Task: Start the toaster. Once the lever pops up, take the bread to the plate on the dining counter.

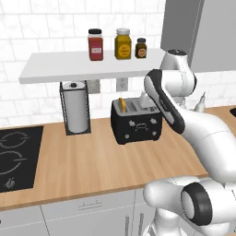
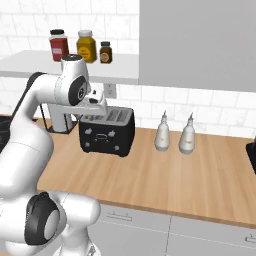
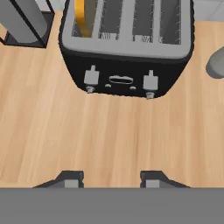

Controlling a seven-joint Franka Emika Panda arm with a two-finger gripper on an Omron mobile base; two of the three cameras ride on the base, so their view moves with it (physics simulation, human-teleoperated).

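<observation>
Hand view: gripper (image 3: 112,178) jaws spread apart, holding nothing, above the wood worktop (image 3: 109,135) before the toaster (image 3: 124,78) | bread (image 3: 83,17) upright in toaster's leftmost slot | paper towel holder (image 1: 75,107) beside toaster

Bare worktop (image 1: 92,161) lay open in front of the toaster (image 1: 137,122). A towel holder (image 1: 75,107) crowded its left, two bottles (image 2: 173,133) stood near its right, and a shelf (image 1: 87,64) overhung behind.
</observation>
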